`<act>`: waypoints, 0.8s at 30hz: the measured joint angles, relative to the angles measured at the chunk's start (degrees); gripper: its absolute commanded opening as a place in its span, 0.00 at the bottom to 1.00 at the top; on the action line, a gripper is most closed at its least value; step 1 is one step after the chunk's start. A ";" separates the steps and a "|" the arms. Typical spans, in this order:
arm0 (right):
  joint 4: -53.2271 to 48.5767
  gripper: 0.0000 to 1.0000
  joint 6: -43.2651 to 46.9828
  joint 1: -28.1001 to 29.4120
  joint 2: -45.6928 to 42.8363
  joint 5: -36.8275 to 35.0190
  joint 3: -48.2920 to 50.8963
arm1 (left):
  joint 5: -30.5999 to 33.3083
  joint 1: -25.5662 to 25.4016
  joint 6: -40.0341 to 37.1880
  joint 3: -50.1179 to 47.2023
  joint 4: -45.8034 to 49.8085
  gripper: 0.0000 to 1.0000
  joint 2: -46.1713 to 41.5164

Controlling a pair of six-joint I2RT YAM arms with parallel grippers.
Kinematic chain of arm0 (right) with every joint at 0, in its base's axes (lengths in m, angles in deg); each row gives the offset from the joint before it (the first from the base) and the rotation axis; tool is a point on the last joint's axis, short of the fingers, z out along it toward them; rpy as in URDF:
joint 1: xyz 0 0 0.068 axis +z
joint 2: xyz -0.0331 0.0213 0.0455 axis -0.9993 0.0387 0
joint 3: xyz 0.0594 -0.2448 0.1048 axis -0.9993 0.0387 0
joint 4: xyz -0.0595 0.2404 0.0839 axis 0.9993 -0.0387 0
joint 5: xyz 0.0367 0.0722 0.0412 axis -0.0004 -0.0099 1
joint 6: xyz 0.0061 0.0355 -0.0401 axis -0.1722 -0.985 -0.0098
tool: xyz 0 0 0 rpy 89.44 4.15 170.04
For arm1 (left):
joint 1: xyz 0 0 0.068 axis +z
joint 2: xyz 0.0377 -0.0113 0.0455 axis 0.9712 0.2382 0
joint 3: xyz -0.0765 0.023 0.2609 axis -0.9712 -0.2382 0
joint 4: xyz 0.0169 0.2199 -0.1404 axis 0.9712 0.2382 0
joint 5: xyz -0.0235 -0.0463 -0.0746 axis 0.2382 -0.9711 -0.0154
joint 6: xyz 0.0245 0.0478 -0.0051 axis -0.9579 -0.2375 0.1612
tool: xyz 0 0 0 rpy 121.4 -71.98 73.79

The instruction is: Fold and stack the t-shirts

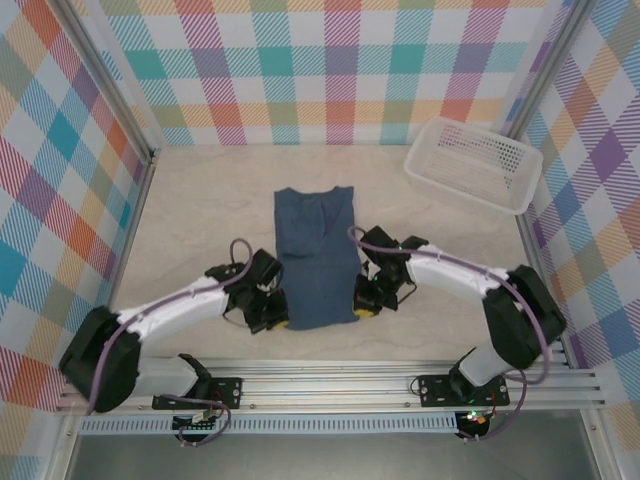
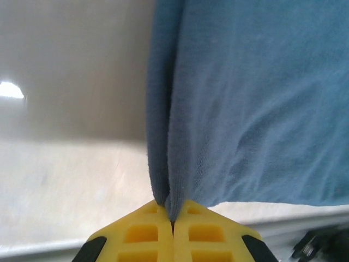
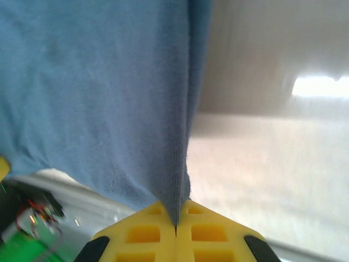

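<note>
The dark slate-blue t-shirt lies in the middle of the table as a long narrow strip, its sleeves folded in. My left gripper is shut on the shirt's near left corner. In the left wrist view the blue fabric runs down into the closed yellow fingers. My right gripper is shut on the near right corner. In the right wrist view the cloth edge is pinched between the yellow fingers.
A white perforated basket stands at the back right, apart from the shirt. Bare beige tabletop lies on both sides of the shirt. Plaid walls close in the table, with a metal rail along the near edge.
</note>
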 measured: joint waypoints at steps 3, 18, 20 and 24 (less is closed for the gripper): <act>-4.02 0.00 -0.22 3.63 -7.80 2.56 2.86 | -2.38 -3.58 2.64 -3.96 3.76 0.00 -11.50; -18.32 0.00 -2.82 1.92 -15.91 6.05 -10.80 | -0.96 -4.72 18.62 -2.71 5.99 0.00 -36.11; -19.58 0.00 -2.47 0.15 -14.67 5.73 -12.98 | 1.16 -4.70 19.12 0.44 5.97 0.00 -33.46; -21.05 0.00 -1.38 -4.31 -10.45 5.51 -18.34 | 5.42 -4.11 19.54 6.73 5.70 0.00 -26.99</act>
